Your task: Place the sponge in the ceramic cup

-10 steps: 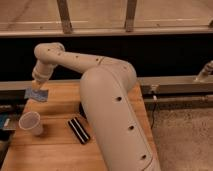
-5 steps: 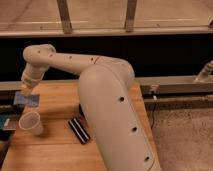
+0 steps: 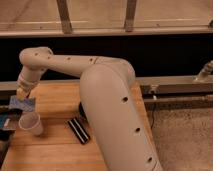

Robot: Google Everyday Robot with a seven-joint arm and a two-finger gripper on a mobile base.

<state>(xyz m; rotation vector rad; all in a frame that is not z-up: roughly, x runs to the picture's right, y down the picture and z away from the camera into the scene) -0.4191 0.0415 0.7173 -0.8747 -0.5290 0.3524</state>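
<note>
A Google Everyday Robot reaches across a wooden table (image 3: 52,150), its cream-coloured arm (image 3: 67,63) stretching from the bulky body in the foreground toward the 9 o'clock side of the scene. At the arm's end, the gripper (image 3: 22,95) points downward over the table's left edge with its fingers pressed together, pinching the top edge of the sponge (image 3: 22,103). The light-blue pad hangs directly beneath the gripper at 6 o'clock.

The ceramic cup (image 3: 31,124) stands on the table near the sponge, at roughly 5 o'clock from it, with its round rim facing up and toward the camera. The sponge is outside the cup and not touching it.

A black striped block (image 3: 78,131) lies flat on the wood at about 4 o'clock from the cup, well apart from the gripper and close to the robot's body. A dark object (image 3: 6,121) shows at the left edge of the scene, at 9 o'clock from the cup; it cannot be made out.
</note>
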